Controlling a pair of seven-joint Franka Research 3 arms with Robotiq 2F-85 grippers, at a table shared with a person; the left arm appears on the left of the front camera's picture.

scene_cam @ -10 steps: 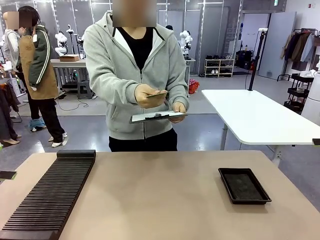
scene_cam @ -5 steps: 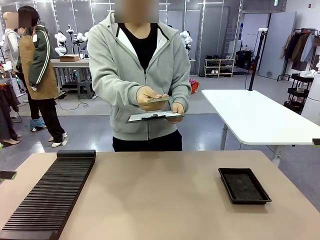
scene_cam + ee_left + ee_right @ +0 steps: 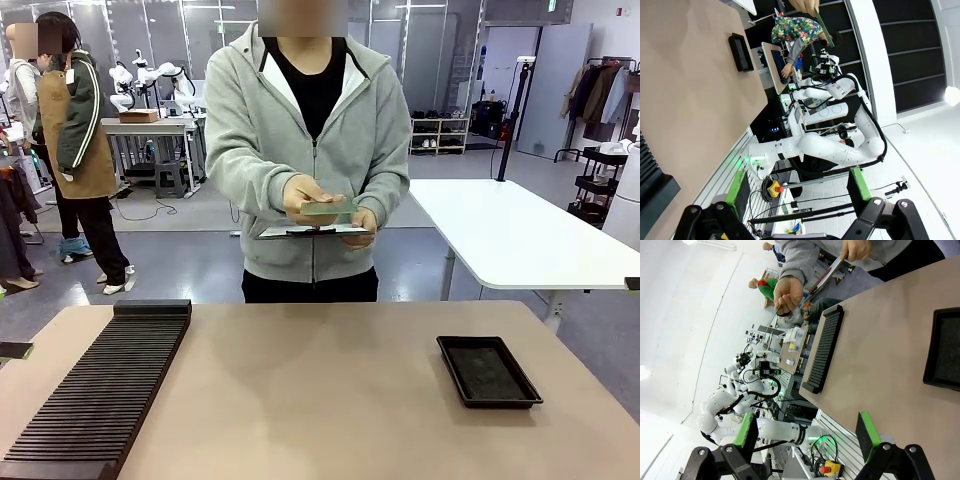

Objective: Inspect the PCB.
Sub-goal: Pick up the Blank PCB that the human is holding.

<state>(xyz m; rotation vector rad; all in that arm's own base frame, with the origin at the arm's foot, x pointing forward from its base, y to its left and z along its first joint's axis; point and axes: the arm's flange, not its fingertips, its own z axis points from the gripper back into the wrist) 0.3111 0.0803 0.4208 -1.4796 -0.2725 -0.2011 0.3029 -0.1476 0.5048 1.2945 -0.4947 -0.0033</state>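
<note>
PCB (image 3: 331,209) is held flat, edge-on to the front camera, pinched in 1 hand (image 3: 312,199) of the person in front of the torso. A grey clipboard (image 3: 300,232) is held just beneath that hand and gripped at 1 end by the other hand (image 3: 362,222). Both hands are kept beyond the far edge of the table (image 3: 320,400). The jaws of the left gripper (image 3: 796,185) are spread wide, as are those of the right gripper (image 3: 806,422). A black tray (image 3: 503,403) and a ribbed black rack (image 3: 100,390) are laid on the table, well below and apart from the hands.
</note>
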